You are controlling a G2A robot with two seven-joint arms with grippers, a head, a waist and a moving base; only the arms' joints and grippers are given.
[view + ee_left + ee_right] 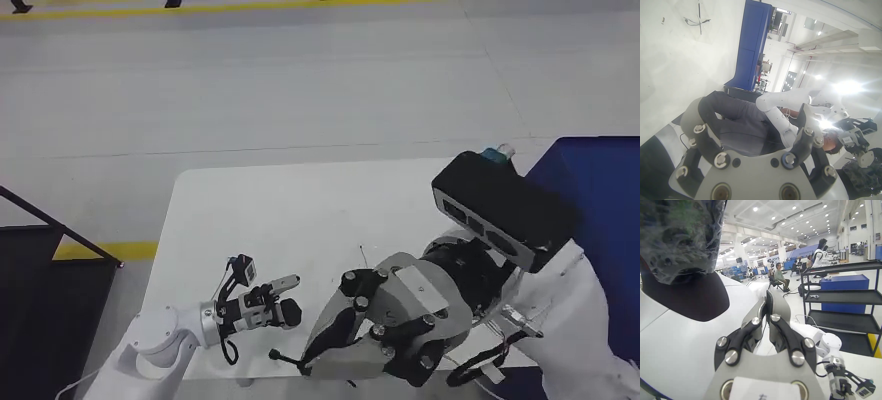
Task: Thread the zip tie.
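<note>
The right pincer [766, 298] is seen pressed together on a thin black plastic zip tie [763, 326], which is nipped between its two grey pads. In the right wrist view the strap is seen to run from the closed pads back toward the palm, between the black linkage bars. From above, the right pincer [308, 362] is found over the near edge of the white rectangular table [300, 200]. A short length of the zip tie [285, 357] is seen to stick out beyond its fingertips, ending in a slightly thicker tip. The left pincer [288, 300] is placed well below that free end, and is set apart from the strap. Its two fingers are spread. This is borne out in the left wrist view, where the left pincer [751, 111] is shown wide apart, with one grey-tipped finger [696, 113] far from the other. The tips of the two pincers are thus found far from each other. A small thin dark mark [362, 250] is seen on the table beyond the right pincer; what it is cannot be told. A tall blue cabinet [600, 200] is seen beside the table, past the right pincer's arm. A black four-shelf trolley [838, 294] is seen on the floor in the room behind the right pincer.
</note>
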